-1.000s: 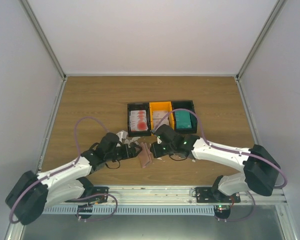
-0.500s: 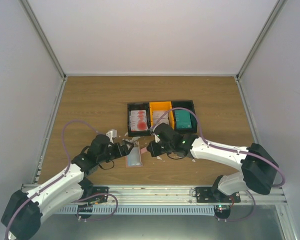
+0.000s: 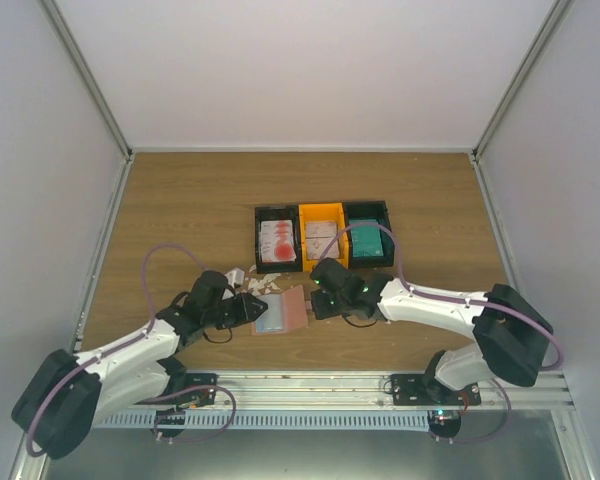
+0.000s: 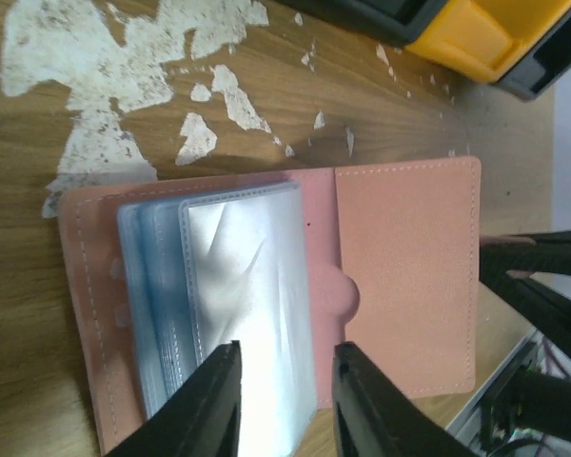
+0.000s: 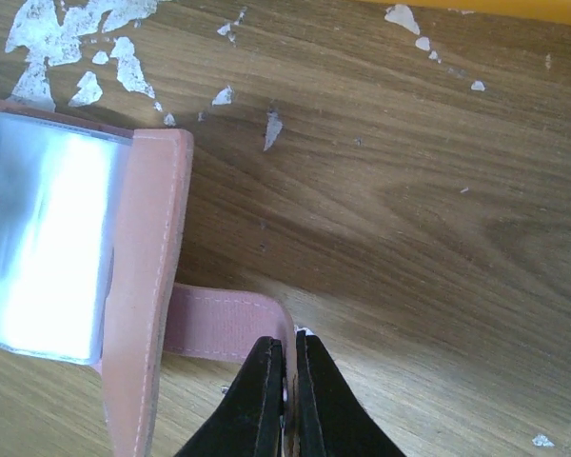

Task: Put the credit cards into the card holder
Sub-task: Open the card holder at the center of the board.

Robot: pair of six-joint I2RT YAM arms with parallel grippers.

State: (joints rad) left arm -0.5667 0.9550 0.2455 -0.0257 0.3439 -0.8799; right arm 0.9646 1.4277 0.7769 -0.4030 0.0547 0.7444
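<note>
The salmon-pink card holder (image 3: pixel 294 312) lies open on the worktop (image 3: pixel 180 200), its right cover tilted up, at 6 o'clock from the three-compartment tray (image 3: pixel 325 207). The left gripper (image 4: pixel 281 405), at the holder's 9 o'clock, stands with its jaws partly apart over the clear sleeves (image 4: pixel 238 286). The right gripper (image 5: pixel 285 381), at 3 o'clock, is closed tight on the end of the holder's strap (image 5: pixel 219 324). The credit cards (image 3: pixel 277 242) sit in the tray: white-and-red in the 9 o'clock and middle bins, teal in the 3 o'clock bin. Loose white scraps (image 3: pixel 262 287) dot the wood at the holder's 11 o'clock.
</note>
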